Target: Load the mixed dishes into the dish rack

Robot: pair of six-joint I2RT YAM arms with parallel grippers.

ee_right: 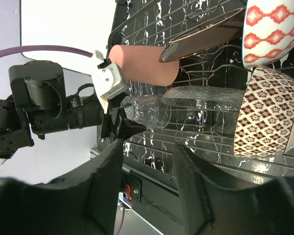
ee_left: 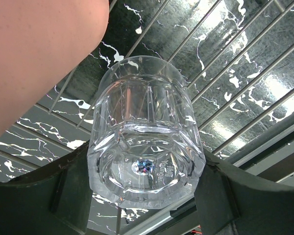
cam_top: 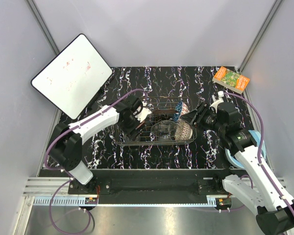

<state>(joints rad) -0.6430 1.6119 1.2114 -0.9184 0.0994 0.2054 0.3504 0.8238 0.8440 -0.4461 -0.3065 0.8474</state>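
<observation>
The dish rack (cam_top: 159, 139) is a silver wire basket in the middle of the table. My left gripper (cam_top: 137, 122) reaches into its left end and is shut on the small clear glass (ee_left: 144, 142), held upside down just above the rack wires (ee_left: 235, 73). The pink cup (ee_right: 142, 66) stands upside down beside it. The right wrist view also shows the plate (ee_right: 206, 36) on edge, the clear glass bowl (ee_right: 206, 98), the beige patterned bowl (ee_right: 269, 117) and an orange-diamond bowl (ee_right: 274, 29), all in the rack. My right gripper (ee_right: 147, 147) is open and empty at the rack's right end (cam_top: 195, 117).
A white board (cam_top: 71, 76) leans at the back left. A green-orange book (cam_top: 230, 79) lies at the back right. A light blue plate lies under my right arm. The cell walls close in on both sides.
</observation>
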